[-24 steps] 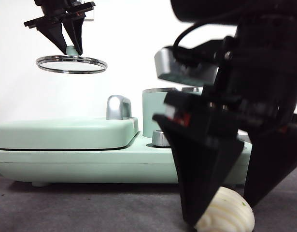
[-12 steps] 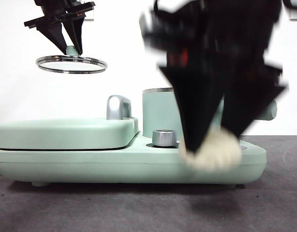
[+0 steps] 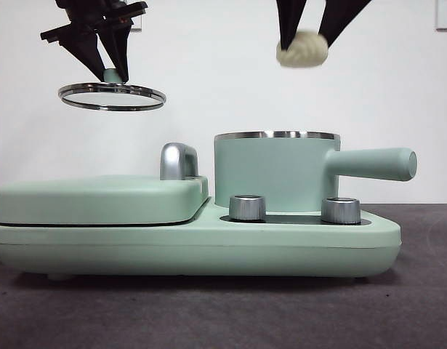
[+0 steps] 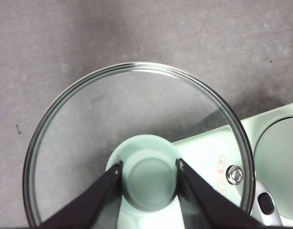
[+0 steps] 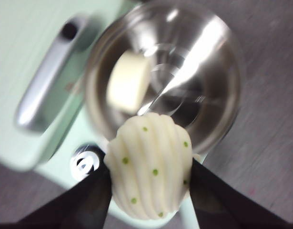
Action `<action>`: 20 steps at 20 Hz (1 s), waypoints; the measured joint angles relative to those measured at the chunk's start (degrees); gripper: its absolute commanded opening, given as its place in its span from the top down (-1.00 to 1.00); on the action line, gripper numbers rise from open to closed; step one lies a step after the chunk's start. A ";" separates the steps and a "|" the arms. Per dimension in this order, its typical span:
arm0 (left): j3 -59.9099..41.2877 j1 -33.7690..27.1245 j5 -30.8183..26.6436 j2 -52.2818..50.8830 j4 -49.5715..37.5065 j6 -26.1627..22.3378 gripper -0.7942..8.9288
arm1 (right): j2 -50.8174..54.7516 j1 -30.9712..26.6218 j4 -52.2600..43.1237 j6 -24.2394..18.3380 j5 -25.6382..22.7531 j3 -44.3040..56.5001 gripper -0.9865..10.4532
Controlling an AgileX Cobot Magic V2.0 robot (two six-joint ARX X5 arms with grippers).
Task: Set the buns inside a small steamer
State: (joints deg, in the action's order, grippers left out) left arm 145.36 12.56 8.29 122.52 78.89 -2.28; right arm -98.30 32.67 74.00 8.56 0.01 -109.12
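**Cream bun one in the pot, bun two in the air**

Steel pot interior shows in my right wrist view: the smooth bun (image 5: 129, 81) already lies inside the steamer (image 3: 274, 171), against the wall. That half looks done.

Right gripper (image 3: 304, 43) is at the top of the front frame, right of centre, jaws clamped on the ridged bun (image 3: 302, 51) from both sides. Green flecks and ridges are clear in the wrist view (image 5: 148, 164). It hangs well above the steel rim, roughly over the open pot; the wrist view puts it near the rim's edge, not dead centre.

Left gripper (image 3: 114, 69) is at upper left of the front frame, jaws closed on the lid knob (image 4: 148, 174), holding the glass lid (image 3: 112, 96) level in the air, well apart from the pot, above the flat griddle (image 3: 99, 200). The pot mouth is unobstructed.

Left to do, as I judge it:
- centre the ridged bun over the opening, lower, release
- probably set the lid back on, though the task doesn't ask for it

Risk: a release from this height near the rim could bounce the bun out. I'd descend first.
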 measured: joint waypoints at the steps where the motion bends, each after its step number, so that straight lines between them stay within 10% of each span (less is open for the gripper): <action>1: 0.00 0.17 0.00 0.00 0.00 0.00 0.60 | -2.54 -0.98 -0.02 -0.92 0.50 -2.05 0.42; 20: 0.00 1.11 0.00 0.00 -0.72 0.00 0.60 | -19.98 -5.05 -0.94 -4.28 1.49 -4.11 0.25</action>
State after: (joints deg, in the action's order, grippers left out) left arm 145.36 13.67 8.29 122.52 78.17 -2.28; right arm -118.28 27.62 73.06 4.27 1.50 -113.23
